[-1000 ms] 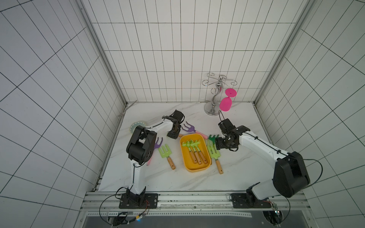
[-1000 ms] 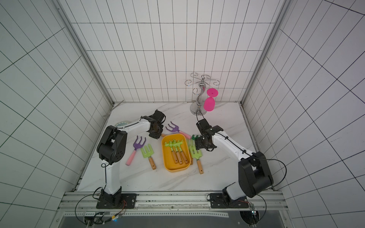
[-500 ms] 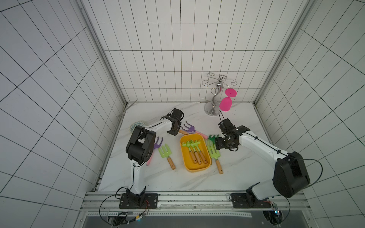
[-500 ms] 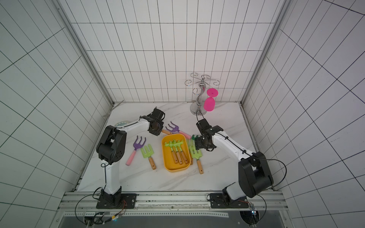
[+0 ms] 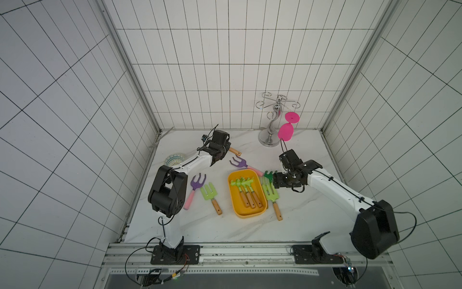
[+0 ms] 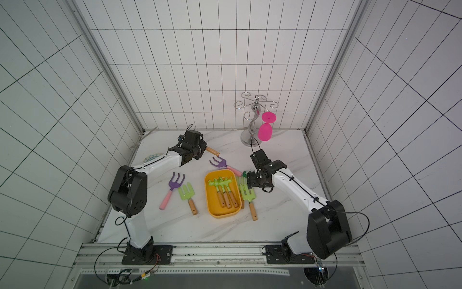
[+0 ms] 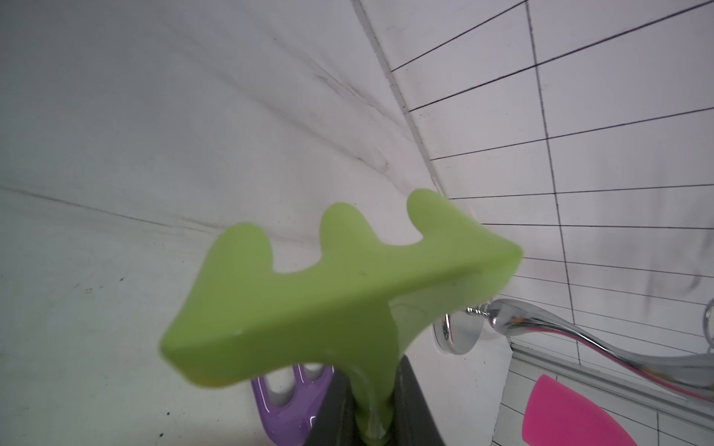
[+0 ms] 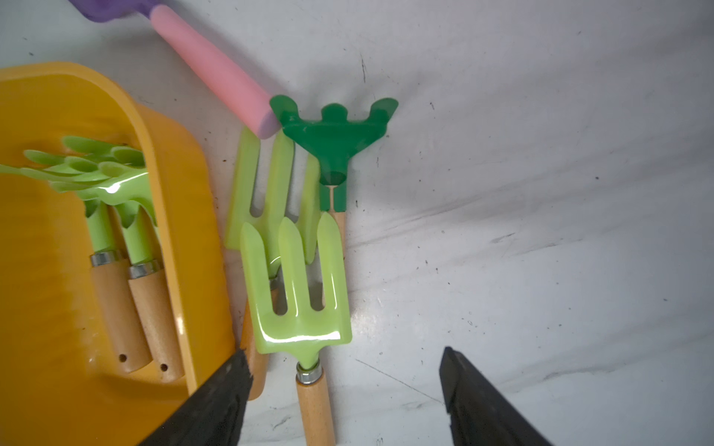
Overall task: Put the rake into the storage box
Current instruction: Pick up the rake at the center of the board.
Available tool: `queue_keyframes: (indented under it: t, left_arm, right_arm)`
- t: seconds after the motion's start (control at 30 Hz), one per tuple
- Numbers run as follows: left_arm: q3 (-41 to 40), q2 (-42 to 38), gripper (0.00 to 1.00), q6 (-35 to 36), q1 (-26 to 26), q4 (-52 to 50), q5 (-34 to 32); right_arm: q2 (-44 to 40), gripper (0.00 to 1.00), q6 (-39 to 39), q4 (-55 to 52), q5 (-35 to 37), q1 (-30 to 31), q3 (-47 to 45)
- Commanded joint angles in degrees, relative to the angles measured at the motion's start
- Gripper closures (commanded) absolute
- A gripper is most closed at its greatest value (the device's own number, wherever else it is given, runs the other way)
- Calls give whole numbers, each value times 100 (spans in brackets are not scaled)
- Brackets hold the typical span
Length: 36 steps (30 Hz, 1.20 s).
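I note the left claw (image 5: 226, 151), pinching the rake (image 7: 340, 293), has lifted well up, so the carry to the storage box (image 5: 248, 214), well apart from it, comes next; the right claw (image 8: 344, 359) is spread.

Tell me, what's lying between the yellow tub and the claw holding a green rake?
A purple fork with a pink handle lies on the table between the tub and the left claw gripping the rake. Both top views show it.

We can read no text, label, brand, number or sign in any view, neither on the storage box (image 5: 247, 212), nor on the green rake (image 7: 328, 309), nor on the bench (image 5: 300, 225).
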Motion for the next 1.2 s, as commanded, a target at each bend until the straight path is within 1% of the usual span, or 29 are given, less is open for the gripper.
queue_keyframes:
  t: [0.0, 0.1, 0.17, 0.27, 0.37, 0.47, 0.57, 0.63, 0.7, 0.77, 0.9, 1.03, 1.17]
  left_arm:
    - [-90, -642, 86, 948, 15, 669, 493]
    - [-373, -1094, 86, 1267, 13, 965, 1278]
    - [-586, -1353, 86, 1464, -18, 1129, 1839]
    - [-831, -1631, 84, 1807, -21, 1363, 2882]
    - [-932, -1802, 84, 2041, -57, 1177, 3630]
    - [-1290, -2049, 83, 2149, -153, 1281, 4179]
    - [-1677, -2351, 82, 2171, -249, 1468, 4474]
    - [-1921, -2552, 83, 2132, -329, 1713, 4639]
    - [-2070, -2727, 83, 2160, -421, 1807, 4681]
    - [-2182, -2869, 83, 2156, -490, 1949, 4756]
    - [-2283, -2974, 83, 2113, -626, 2097, 4899]
    - [-2288, -2984, 83, 2146, -824, 2238, 4946]
    - [-2284, -2900, 83, 2064, -884, 2512, 5042]
  right_arm:
    - [-537, 19, -80, 204, -632, -55, -145]
    - [-970, 19, -37, 744, -1350, -51, -300]
    - [-1104, 19, 7, 996, -1943, -55, -306]
    - [-1107, 20, 131, 1370, -3045, -58, -272]
    - [-1140, 22, 399, 2113, -4088, -42, -482]
    - [-1290, 23, 727, 3054, -4842, -33, -866]
    - [-1411, 23, 995, 3834, -5334, -33, -1179]
    - [-1452, 23, 1541, 4810, -5759, -33, -1506]
    - [-1439, 24, 2171, 5836, -5984, -19, -1824]
    - [-1401, 25, 2429, 6228, -6066, 1, -1951]
    - [-1290, 28, 2457, 6259, -6104, 109, -1902]
    - [-1259, 30, 2807, 6768, -6129, 286, -1933]
    - [-1286, 34, 2837, 6880, -6128, 397, -1985]
